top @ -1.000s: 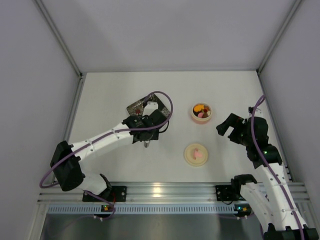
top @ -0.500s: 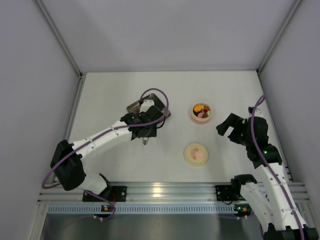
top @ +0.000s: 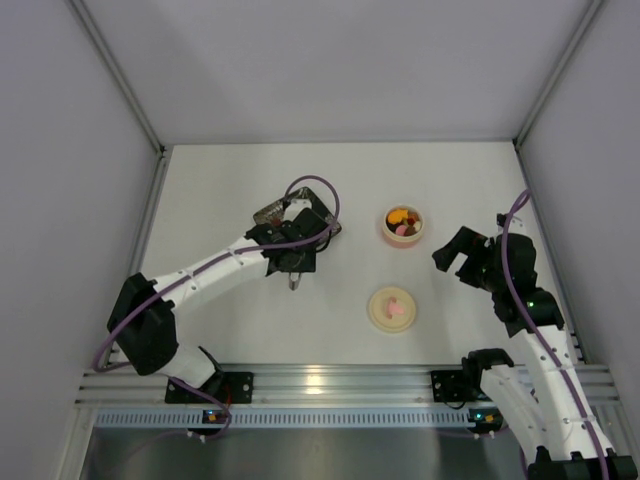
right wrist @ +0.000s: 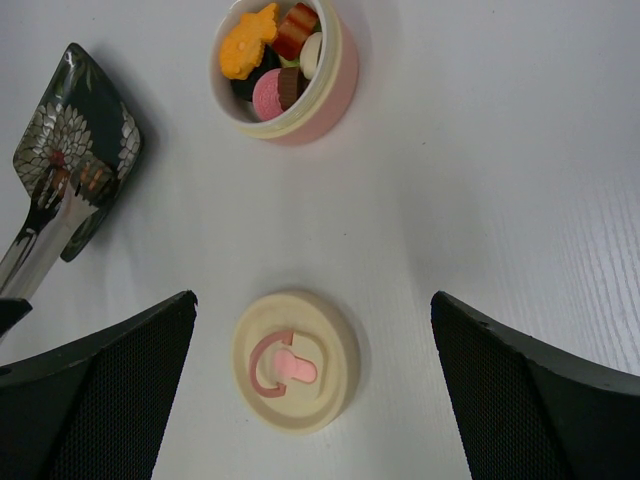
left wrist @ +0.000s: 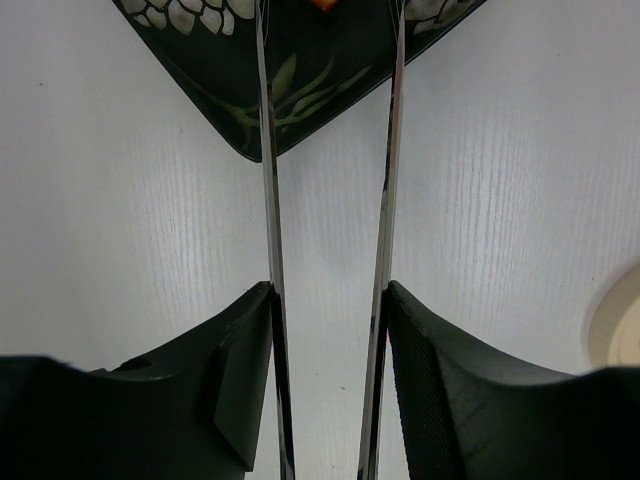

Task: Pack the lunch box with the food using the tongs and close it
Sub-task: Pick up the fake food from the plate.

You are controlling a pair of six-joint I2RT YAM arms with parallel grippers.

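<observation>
Left arm (top: pixel 215 270) reaches out to 2 o'clock, and its jaws are squeezed in on the tongs (right wrist: pixel 35 238), one finger (left wrist: pixel 215 390) pressed on each silver blade. The blades are partly pinched, with a gap between them. From the left wrist view they run straight up to 12 o'clock, and their tips cross the near corner of the plate (left wrist: pixel 300 90). An orange piece (left wrist: pixel 322 4) peeks in right at the top edge, between the two blades. Whether the tips are touching it I cannot tell from here. In the top view the hinged end of the tongs sticks out behind the jaws at 6 o'clock.

Over to the bowl (top: pixel 403 225): it stands upright on the worktop (top: pixel 220 190), at 3 o'clock of the plate and apart from it. It is uncovered and packed with food (right wrist: pixel 270 60): orange, pink, brown, cream and dark bits heaped to the rim. The lid (top: pixel 393 308) lies flat on the worktop at 6 o'clock of the bowl, knob up, clear of everything.

The right jaws are spread as wide as they go and hold nothing. They hang above the worktop at about 4 o'clock of the bowl. In the right wrist view, the two fingers (right wrist: pixel 110 400) frame the lid from either side without touching it.
</observation>
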